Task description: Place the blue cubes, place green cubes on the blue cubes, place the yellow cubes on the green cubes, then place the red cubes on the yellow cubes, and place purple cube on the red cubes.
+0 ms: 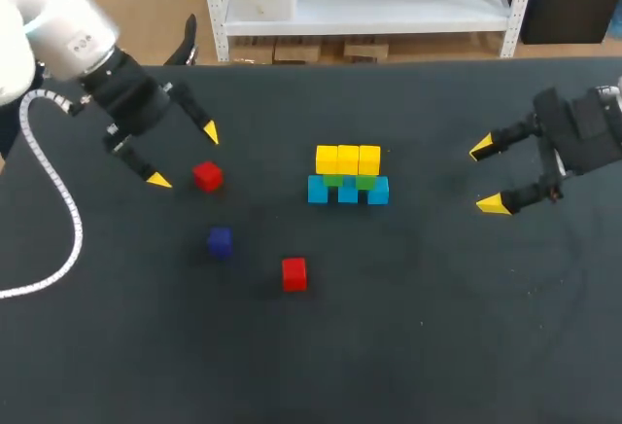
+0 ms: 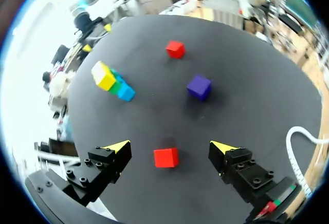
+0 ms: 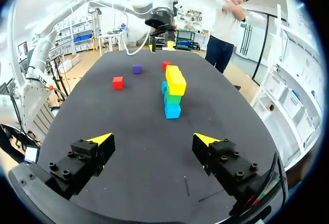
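Note:
A stack stands mid-table: three blue cubes (image 1: 347, 192) at the base, green cubes (image 1: 349, 180) on them, three yellow cubes (image 1: 348, 159) on top. One red cube (image 1: 206, 176) lies just right of my left gripper (image 1: 185, 157), which is open; in the left wrist view that red cube (image 2: 166, 157) sits between the open fingertips, untouched. A second red cube (image 1: 293, 273) and a purple cube (image 1: 220, 241) lie on the table nearer the front. My right gripper (image 1: 488, 175) hangs open to the right of the stack (image 3: 173, 91), with nothing in it.
The black table (image 1: 437, 327) stretches wide at the front and right. A white cable (image 1: 58, 200) loops down from my left arm at the left edge.

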You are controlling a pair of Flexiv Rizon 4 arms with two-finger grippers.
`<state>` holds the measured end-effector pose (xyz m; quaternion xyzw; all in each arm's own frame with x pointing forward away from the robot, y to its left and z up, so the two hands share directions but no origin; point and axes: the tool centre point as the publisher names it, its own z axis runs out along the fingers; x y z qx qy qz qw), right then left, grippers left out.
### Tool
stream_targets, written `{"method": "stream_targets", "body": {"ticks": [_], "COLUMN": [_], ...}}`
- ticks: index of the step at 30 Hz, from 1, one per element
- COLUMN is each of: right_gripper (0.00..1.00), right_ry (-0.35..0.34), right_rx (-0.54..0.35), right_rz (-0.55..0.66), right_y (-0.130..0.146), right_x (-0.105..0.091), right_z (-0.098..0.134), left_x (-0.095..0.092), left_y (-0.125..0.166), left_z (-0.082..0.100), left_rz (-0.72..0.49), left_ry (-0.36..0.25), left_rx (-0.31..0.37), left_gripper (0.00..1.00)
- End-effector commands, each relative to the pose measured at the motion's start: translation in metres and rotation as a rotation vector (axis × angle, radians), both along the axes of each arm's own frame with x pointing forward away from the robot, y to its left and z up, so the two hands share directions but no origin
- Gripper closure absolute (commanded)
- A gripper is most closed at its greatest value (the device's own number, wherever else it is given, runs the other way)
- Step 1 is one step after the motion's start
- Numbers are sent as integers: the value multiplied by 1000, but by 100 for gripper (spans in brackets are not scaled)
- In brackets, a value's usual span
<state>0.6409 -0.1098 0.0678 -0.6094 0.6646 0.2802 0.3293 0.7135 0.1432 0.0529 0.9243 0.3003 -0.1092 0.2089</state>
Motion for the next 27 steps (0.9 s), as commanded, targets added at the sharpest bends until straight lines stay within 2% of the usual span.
{"method": "stream_targets", "body": {"ticks": [1, 6, 13, 27], "right_gripper": [0, 0, 0, 0], "right_ry": [-1, -1, -1, -1], "right_rx": [3, 3, 3, 3], "right_rz": [0, 0, 0, 0], "right_y": [0, 0, 0, 0], "right_x": [0, 0, 0, 0], "right_z": [0, 0, 0, 0], "left_x": [15, 22, 33, 34], "left_y": [-3, -3, -2, 1], "left_z": [-10, -25, -45, -56], "left_rz": [-157, -169, -67, -1], "left_ry": [82, 93, 101, 116], "left_rx": [148, 176, 179, 198], "left_gripper": [0, 0, 0, 0]}}
